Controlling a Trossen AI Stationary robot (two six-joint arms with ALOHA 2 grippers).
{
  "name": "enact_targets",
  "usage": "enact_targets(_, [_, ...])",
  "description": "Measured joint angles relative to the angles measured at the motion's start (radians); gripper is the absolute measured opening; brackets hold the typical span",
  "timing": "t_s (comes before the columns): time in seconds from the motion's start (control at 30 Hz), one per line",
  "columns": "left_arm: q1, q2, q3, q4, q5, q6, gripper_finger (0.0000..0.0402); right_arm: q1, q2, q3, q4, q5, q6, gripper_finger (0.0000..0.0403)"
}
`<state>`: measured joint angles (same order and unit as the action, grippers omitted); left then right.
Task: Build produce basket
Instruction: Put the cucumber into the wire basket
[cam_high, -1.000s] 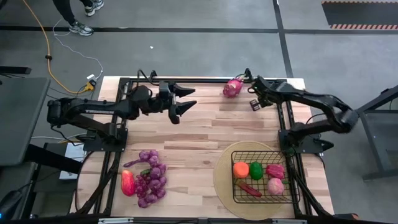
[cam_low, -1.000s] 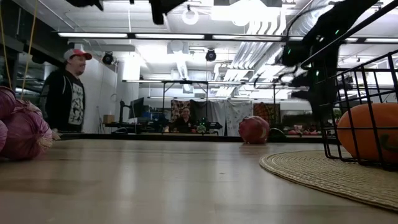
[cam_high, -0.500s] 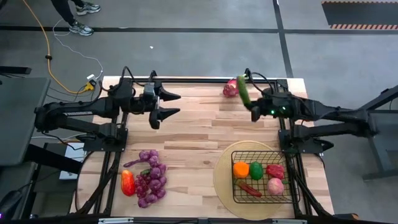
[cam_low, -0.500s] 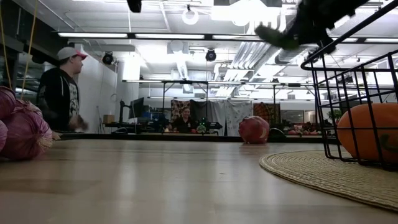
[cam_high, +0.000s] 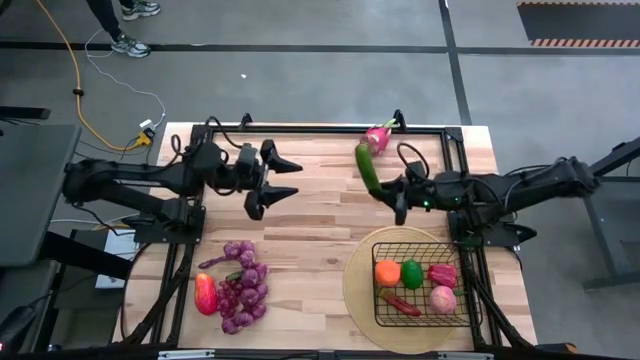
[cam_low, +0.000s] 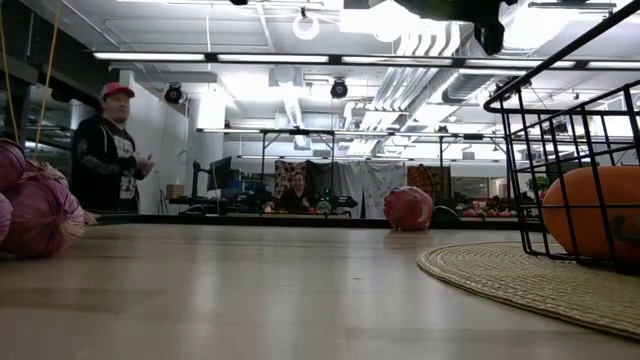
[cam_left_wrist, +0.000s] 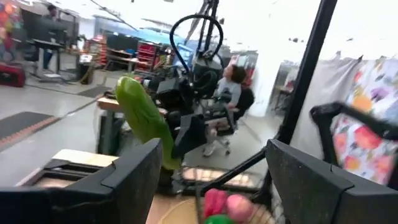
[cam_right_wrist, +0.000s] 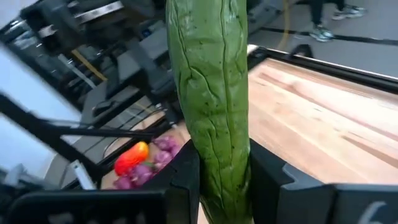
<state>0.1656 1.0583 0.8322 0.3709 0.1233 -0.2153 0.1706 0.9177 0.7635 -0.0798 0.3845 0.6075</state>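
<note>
My right gripper (cam_high: 388, 192) hangs over the table's middle, shut on a green cucumber (cam_high: 368, 168), which fills the right wrist view (cam_right_wrist: 211, 93). My left gripper (cam_high: 275, 180) is open above the table's left half and touches nothing; its wrist view shows the cucumber (cam_left_wrist: 143, 118) ahead. The black wire basket (cam_high: 462, 262) stands on a round tan mat (cam_high: 357, 285) at the near right, holding an orange (cam_high: 387, 272), a green pepper (cam_high: 411, 273) and red and pink pieces. A pink dragon fruit (cam_high: 377, 137) lies at the far edge. Purple grapes (cam_high: 240, 285) and a red-orange pepper (cam_high: 205, 293) lie near left. My right gripper pinches the cucumber between its two fingers (cam_right_wrist: 186, 180) near one end (cam_right_wrist: 217, 174). The fingers come about level from the table's right. The cucumber is lifted clear of the table, and its long free part (cam_high: 364, 158) juts out from the grip toward the far edge.
Bare wood lies between the grapes and the mat. Black frame rails run along the table's far edge (cam_high: 320, 127) and sides. In the low view the basket's side (cam_low: 570, 170) stands at the right, and people stand in the room beyond the table.
My right gripper has risen from beside the dragon fruit at the far edge with the cucumber in its hold, and has swung toward the table's left and near side. My left gripper drew back toward the left edge, then moved slightly toward the near side, staying open.
</note>
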Motion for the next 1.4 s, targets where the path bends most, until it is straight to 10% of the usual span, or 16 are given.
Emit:
enact_targets(0.23, [-0.048,0.024,0.000,0.009,-0.016,-0.037,0.0278,0.069,-0.022,0.000,0.042,-0.111,-0.074,0.0078])
enact_targets(0.57, [-0.069,0.024,0.000,-0.066,-0.304,0.117,0.0278,0.276,-0.082,0.000,-0.140,-0.407,0.098,0.0078])
enact_targets(0.97, [-0.068,0.021,0.000,-0.064,-0.348,0.159,0.0278,0.744,0.004,0.000,-0.604,-0.311,0.610,0.0078])
enact_targets(1.4, [-0.068,0.014,0.000,-0.061,-0.429,0.167,0.0278,0.790,0.247,0.000,-0.519,-0.403,0.718,0.0112])
